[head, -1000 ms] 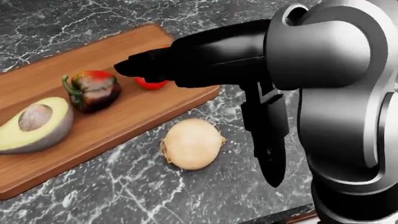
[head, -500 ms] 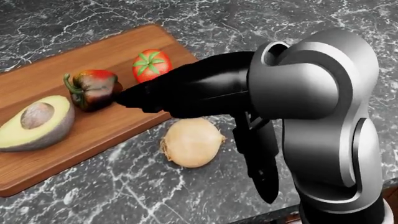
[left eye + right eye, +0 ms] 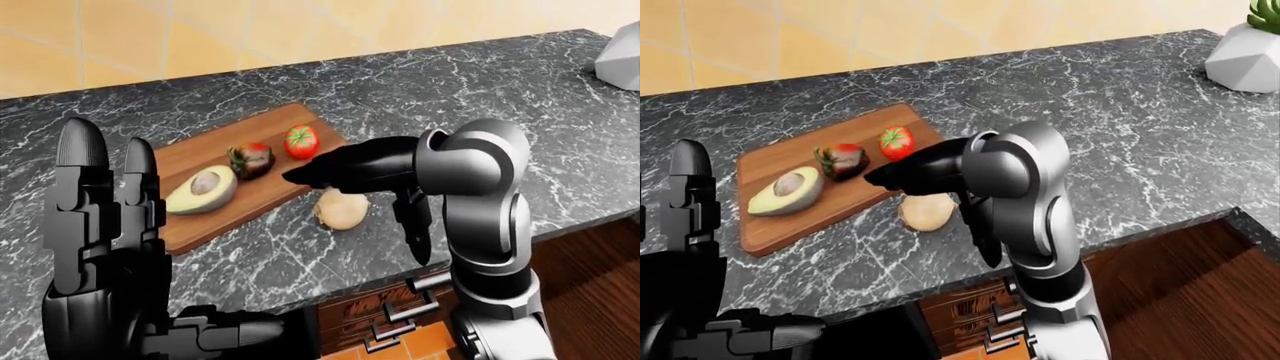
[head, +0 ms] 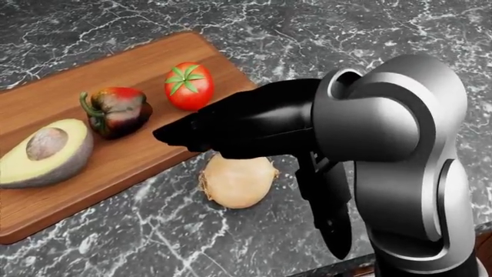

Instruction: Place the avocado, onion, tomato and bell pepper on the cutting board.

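Note:
A wooden cutting board lies on the black marble counter at the left of the head view. On it sit a halved avocado, a dark red-green bell pepper and a red tomato. The pale onion rests on the counter just off the board's lower right edge. My right hand reaches leftward just above the onion, fingers stretched out, open and empty, its tip over the board's edge. My left hand stands upright at the lower left of the left-eye view, open and empty, away from the board.
A white faceted planter with a green plant stands at the counter's far right. Wooden drawers with metal handles sit below the counter's near edge. A tiled wall runs along the top.
My right hand has drawn back from over the tomato toward the lower right, uncovering it, and now hovers over the onion. The onion and the things on the board have not moved.

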You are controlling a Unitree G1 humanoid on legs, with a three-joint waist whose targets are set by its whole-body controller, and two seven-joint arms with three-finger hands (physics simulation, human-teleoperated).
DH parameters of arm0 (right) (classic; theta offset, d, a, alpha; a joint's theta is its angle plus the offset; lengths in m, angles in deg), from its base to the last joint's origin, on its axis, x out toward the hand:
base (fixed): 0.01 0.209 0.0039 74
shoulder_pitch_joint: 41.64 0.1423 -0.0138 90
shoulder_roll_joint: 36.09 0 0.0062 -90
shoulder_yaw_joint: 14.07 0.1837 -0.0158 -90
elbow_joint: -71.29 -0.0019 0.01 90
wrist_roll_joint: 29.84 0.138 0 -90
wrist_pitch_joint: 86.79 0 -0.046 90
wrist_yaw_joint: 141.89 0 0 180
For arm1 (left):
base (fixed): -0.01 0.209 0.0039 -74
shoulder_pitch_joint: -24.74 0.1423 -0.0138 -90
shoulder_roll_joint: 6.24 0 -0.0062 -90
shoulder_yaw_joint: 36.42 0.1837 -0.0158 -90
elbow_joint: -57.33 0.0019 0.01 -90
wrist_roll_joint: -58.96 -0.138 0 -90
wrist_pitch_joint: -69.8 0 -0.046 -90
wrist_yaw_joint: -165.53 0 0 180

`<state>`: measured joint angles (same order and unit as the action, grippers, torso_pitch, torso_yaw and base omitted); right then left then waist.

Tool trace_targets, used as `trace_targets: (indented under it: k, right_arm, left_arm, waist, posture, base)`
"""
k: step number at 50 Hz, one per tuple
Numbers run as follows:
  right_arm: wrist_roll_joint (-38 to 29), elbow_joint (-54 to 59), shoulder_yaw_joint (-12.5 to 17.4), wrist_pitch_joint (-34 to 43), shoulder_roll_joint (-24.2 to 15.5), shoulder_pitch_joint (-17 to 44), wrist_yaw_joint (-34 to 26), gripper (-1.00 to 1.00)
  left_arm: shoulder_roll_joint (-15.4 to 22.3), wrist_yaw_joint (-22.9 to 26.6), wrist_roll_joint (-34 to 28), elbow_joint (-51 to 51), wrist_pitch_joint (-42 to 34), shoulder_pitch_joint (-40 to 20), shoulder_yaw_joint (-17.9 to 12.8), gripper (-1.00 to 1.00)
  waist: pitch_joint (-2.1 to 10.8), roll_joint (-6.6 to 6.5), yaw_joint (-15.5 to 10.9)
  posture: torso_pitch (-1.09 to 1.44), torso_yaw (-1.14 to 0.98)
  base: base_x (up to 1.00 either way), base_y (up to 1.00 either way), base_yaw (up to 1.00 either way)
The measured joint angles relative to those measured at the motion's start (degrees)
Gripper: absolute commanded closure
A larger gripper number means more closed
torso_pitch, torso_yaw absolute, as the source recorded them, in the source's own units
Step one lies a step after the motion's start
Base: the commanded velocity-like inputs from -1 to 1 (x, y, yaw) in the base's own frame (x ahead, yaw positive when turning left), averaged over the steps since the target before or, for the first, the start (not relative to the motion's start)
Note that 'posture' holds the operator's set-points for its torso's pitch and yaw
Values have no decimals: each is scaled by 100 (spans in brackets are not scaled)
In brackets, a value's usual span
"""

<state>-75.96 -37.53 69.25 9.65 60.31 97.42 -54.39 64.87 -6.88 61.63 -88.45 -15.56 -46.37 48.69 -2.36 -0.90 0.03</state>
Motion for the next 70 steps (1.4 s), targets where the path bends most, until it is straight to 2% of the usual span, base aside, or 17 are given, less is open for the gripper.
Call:
trace_targets:
  k: [10,15,16,17,18,19,21,26,35,38,41,43,47,54,63,70]
  right_arm:
    - [116,-60,-143,56,-216,-68,0,-100]
    - [120,-41,-102,19,-204,-89,0,-100]
    - [115,-50,-100,4,-199,-111,0,-84]
    - [119,-59,-114,1,-211,-133,0,55]
    - [131,-59,-132,4,-236,-143,0,97]
    - [151,-57,-156,25,-271,-144,0,100]
    - [175,-114,-127,83,-289,-80,144,100]
    - [216,-87,-200,68,-298,-217,0,100]
    - [185,-41,-63,-51,-244,-189,0,100]
    - [287,388,50,83,-305,626,0,100]
    - [292,600,422,200,-197,1416,13,100]
    - [250,751,542,232,-107,1750,140,100]
    - [156,1224,518,245,-45,2058,621,100]
    - [19,1870,489,-12,-2,1985,1625,100]
    - [-364,2556,518,-464,157,1839,3675,100]
    - [-317,2225,409,-619,318,1582,4124,100]
  left_arm:
    - [5,-3,2,3,-13,-9,-4,-100]
    - [9,-2,-5,19,-13,-9,10,-100]
    - [9,-2,-5,20,-13,-8,6,-100]
    - [9,-2,-5,19,-12,-9,3,-100]
    - [8,-2,-5,19,-11,-8,1,-100]
    - [7,-2,-5,18,-8,-7,1,-100]
    - [7,1,-8,17,-10,-1,13,-100]
    - [4,-5,-4,-23,1,11,1,-100]
    - [0,-1,-9,-1,15,33,9,-100]
    - [3,-1,-9,-4,18,23,12,-100]
    - [3,12,0,-1,-4,23,3,-100]
    - [-1,10,7,-5,-9,16,-10,-100]
    - [-3,7,17,-26,-2,-5,-15,-100]
    - [-2,6,19,-4,-24,-3,-27,-100]
    - [-13,23,19,0,-1,1,-28,-100]
    - [-12,20,18,10,7,12,-29,-100]
  waist:
    - [3,10,-5]
    - [1,7,-5]
    - [3,8,-5]
    - [4,8,-6]
    - [5,8,-6]
    - [5,8,-7]
    - [17,4,-22]
    - [17,19,-7]
    - [-6,-1,1]
    - [-55,-37,16]
    - [-47,-38,13]
    - [-24,-31,14]
    - [-24,-11,5]
    - [-76,-7,-11]
    - [-77,-7,-47]
    - [-45,19,-46]
  posture:
    - [0,0]
    - [0,0]
    - [0,0]
    - [0,0]
    - [0,0]
    - [0,0]
    - [0,0]
    - [0,0]
    - [0,0]
    - [0,0]
    - [0,0]
    - [0,0]
    - [0,0]
    - [0,0]
    - [0,0]
    - [0,0]
  base:
    - [0,0,0]
    - [0,0,0]
    - [0,0,0]
    - [0,0,0]
    - [0,0,0]
    - [0,0,0]
    - [0,0,0]
    - [0,0,0]
    - [0,0,0]
    - [0,0,0]
    - [0,0,0]
    - [0,0,0]
    - [0,0,0]
    - [0,0,0]
    - [0,0,0]
    - [0,0,0]
